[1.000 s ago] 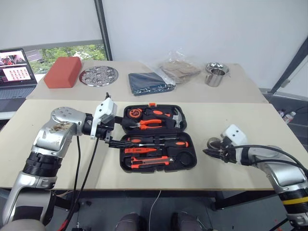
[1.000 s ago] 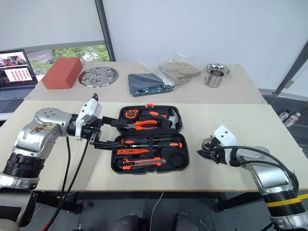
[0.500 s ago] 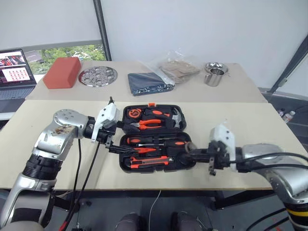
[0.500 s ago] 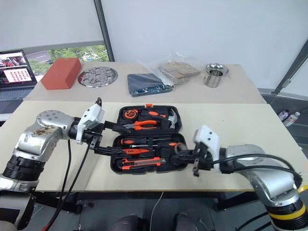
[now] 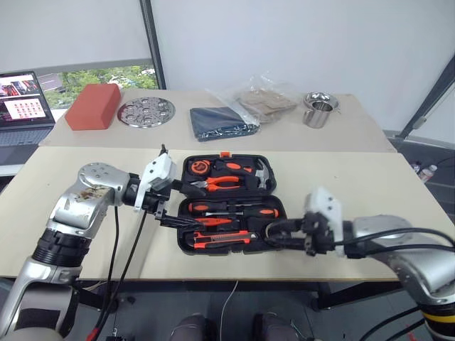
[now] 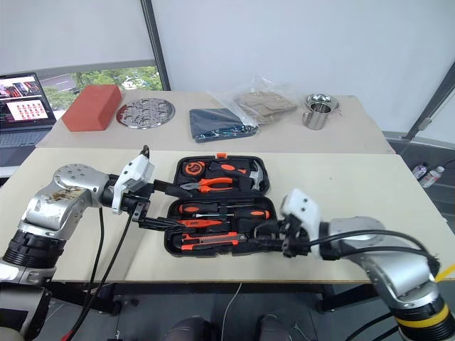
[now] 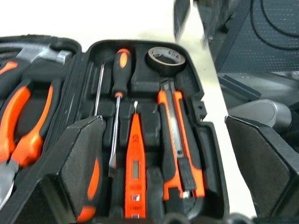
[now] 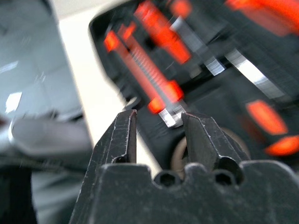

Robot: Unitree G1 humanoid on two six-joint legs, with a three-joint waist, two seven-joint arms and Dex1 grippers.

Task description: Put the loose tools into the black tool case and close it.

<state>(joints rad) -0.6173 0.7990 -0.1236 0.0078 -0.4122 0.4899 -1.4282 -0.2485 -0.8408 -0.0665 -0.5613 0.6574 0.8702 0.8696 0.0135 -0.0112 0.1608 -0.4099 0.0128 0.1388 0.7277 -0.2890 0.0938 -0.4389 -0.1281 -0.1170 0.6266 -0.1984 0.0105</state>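
The black tool case (image 5: pixel 276 241) lies open in the middle of the near table. Its front half holds two orange-and-black screwdrivers (image 7: pixel 120 65), the thin orange tester screwdriver (image 7: pixel 134 172), the utility knife (image 7: pixel 175 135) and the grey tape roll (image 7: pixel 163 59) in its round recess. Pliers and a hammer sit in the rear half. My left gripper (image 5: pixel 178 204) stands open at the case's left edge, nothing between its fingers. My right gripper (image 8: pixel 158 114) hovers at the case's front right corner, just over the tape roll, its fingers apart and empty.
On the far table stand a red block (image 5: pixel 93 106), a perforated metal disc (image 5: pixel 146 111), a dark blue folded cloth (image 5: pixel 220 122), a plastic bag (image 5: pixel 266 103) and a steel cup (image 5: pixel 318 111). A laptop (image 5: pixel 25 103) sits at the far left.
My right gripper swung in from the table right of the case to its front right corner with the tape roll; the roll now lies in its recess. The left gripper stayed put.
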